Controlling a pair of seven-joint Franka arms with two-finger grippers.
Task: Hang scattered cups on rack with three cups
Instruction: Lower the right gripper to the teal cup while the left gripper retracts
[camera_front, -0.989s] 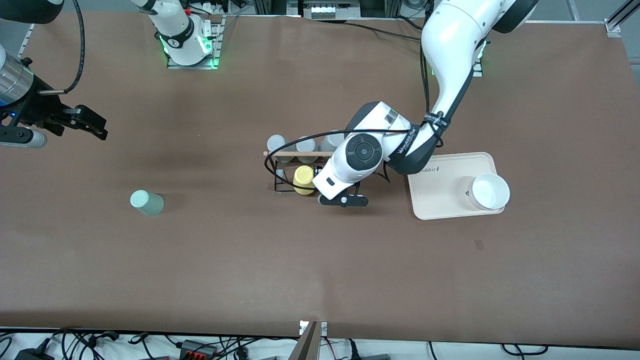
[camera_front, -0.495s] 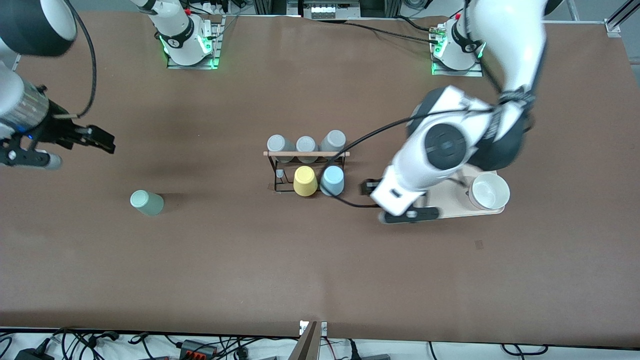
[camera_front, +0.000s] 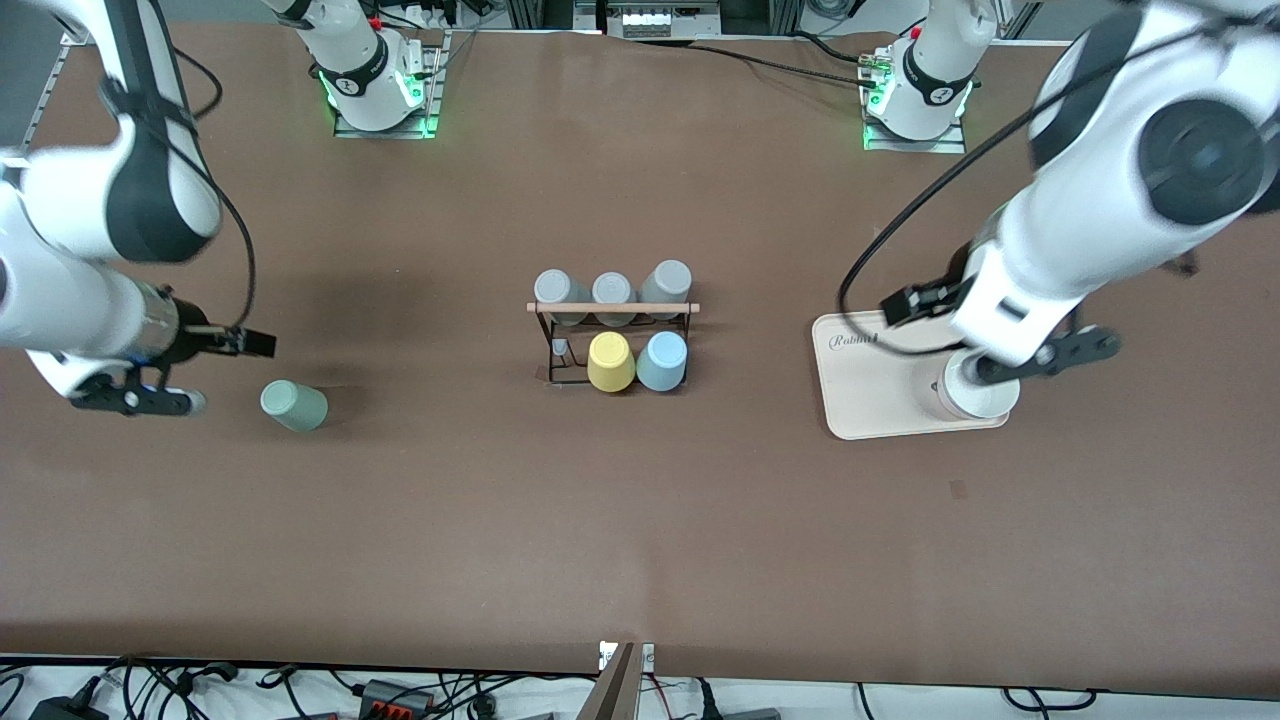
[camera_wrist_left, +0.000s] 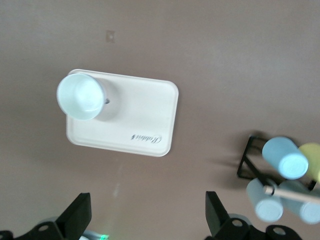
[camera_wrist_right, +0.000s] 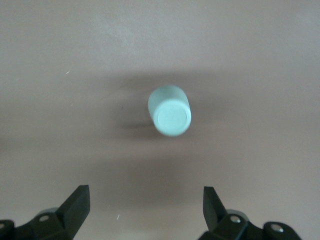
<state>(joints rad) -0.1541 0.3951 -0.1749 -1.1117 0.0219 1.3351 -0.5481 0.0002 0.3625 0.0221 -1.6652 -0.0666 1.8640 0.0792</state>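
Observation:
The mint-green cup (camera_front: 293, 405) stands closed end up on the table toward the right arm's end; it also shows in the right wrist view (camera_wrist_right: 170, 112). My right gripper (camera_front: 245, 345) is open and empty, in the air close beside it (camera_wrist_right: 145, 205). The light blue cup (camera_front: 662, 360) hangs on the black rack (camera_front: 556, 352) next to a yellow cup (camera_front: 610, 362), below the wooden rod (camera_front: 612, 308). The left wrist view shows the blue cup (camera_wrist_left: 285, 157) and the rack (camera_wrist_left: 247, 162). My left gripper (camera_front: 905, 305) is open and empty over the tray's edge (camera_wrist_left: 148, 210).
Three grey cups (camera_front: 612, 290) hang on the rack's row farther from the front camera. A cream tray (camera_front: 880, 390) lies toward the left arm's end and holds a white cup (camera_front: 985, 395), partly covered by my left wrist. The left wrist view shows both, tray (camera_wrist_left: 145, 115) and cup (camera_wrist_left: 80, 96).
My left gripper left the light blue cup on the rack and drew away to over the tray. My right gripper moved down toward the mint-green cup.

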